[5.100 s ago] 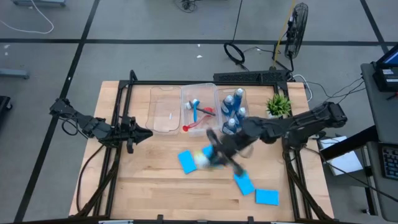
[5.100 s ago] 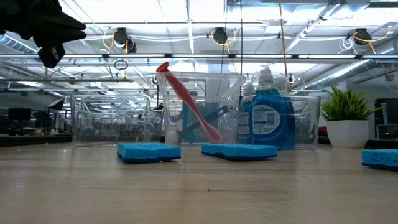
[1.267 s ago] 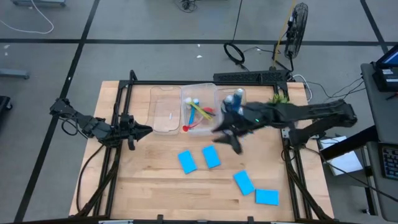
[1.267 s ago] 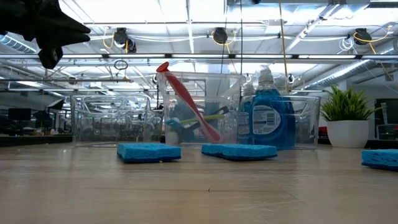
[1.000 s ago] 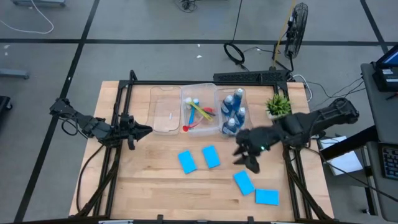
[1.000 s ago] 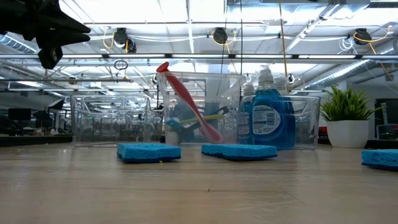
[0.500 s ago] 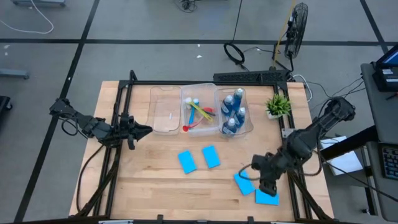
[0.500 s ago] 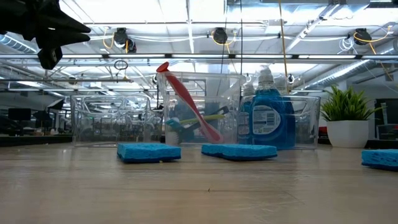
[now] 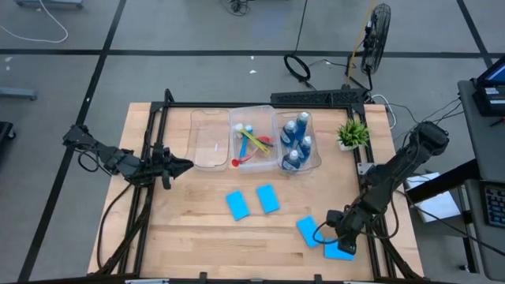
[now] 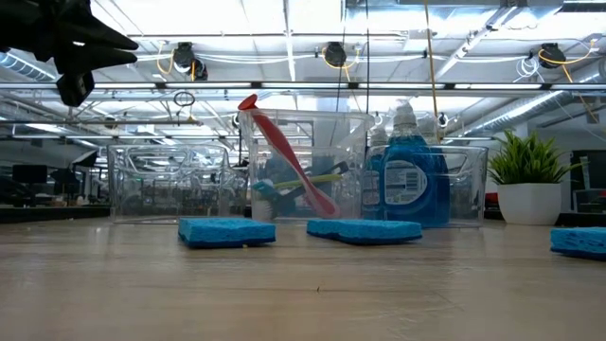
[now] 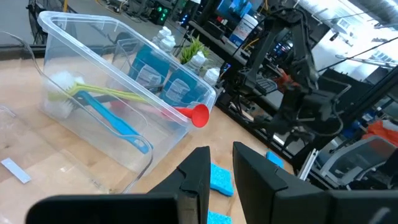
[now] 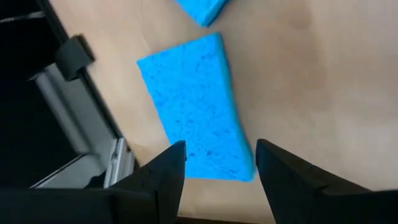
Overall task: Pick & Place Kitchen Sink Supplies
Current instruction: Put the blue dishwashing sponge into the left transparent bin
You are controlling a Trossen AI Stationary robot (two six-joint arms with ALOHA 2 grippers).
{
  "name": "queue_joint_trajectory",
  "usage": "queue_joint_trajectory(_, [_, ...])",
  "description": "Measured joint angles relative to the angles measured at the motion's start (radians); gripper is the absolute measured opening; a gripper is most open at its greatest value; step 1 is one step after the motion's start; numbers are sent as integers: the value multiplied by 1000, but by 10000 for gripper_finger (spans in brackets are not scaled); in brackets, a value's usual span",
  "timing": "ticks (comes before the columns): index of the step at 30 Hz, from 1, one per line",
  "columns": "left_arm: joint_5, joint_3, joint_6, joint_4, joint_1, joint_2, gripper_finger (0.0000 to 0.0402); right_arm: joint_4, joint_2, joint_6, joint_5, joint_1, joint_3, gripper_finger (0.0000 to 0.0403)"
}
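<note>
The right gripper (image 9: pixel 337 235) hangs low over the table's near right corner, fingers about half open and empty, straddling a light-blue sponge (image 12: pixel 198 104) without touching it. A second sponge (image 9: pixel 308 231) lies just beside it, and two more sponges (image 9: pixel 252 202) sit mid-table (image 9: pixel 197 229). Behind them, the middle clear bin (image 9: pixel 251 142) holds the brushes (image 11: pixel 118 107) and the right-hand one holds the blue bottles (image 9: pixel 297 142). The left gripper (image 9: pixel 183 166) waits at the left edge, fingers slightly parted, holding nothing.
</note>
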Motion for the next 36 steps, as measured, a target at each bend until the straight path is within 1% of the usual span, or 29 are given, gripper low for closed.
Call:
queue_joint_trajectory(3, [0, 0, -20, 0, 0, 0, 72, 79, 0, 2, -36, 5, -47, 183])
queue_joint_trajectory(8, [0, 0, -23, 0, 0, 0, 72, 56, 13, -10, -35, 10, -59, 183])
queue_joint_trajectory(10, [0, 0, -23, 0, 0, 0, 72, 77, 27, -18, -34, 10, -59, 183])
queue_joint_trajectory(15, [0, 0, -32, 0, 0, 0, 72, 196, 120, -28, -35, 11, -59, 183])
queue_joint_trajectory(18, [0, 0, -42, 0, 0, 0, 72, 214, 197, -35, -40, 18, -54, 179])
queue_joint_trajectory(22, [0, 0, -45, 0, 0, 0, 72, 135, 279, -33, -42, 23, -53, 162])
queue_joint_trajectory(29, [0, 0, -53, 7, 0, 0, 72, 38, 300, 7, 54, 22, -53, 131])
queue_joint_trajectory(32, [0, 0, -54, 9, 0, 0, 72, 11, 300, 42, 66, 21, -53, 108])
queue_joint_trajectory(36, [0, 0, -50, 10, 0, 0, 72, -6, 300, 73, 69, 21, -53, 66])
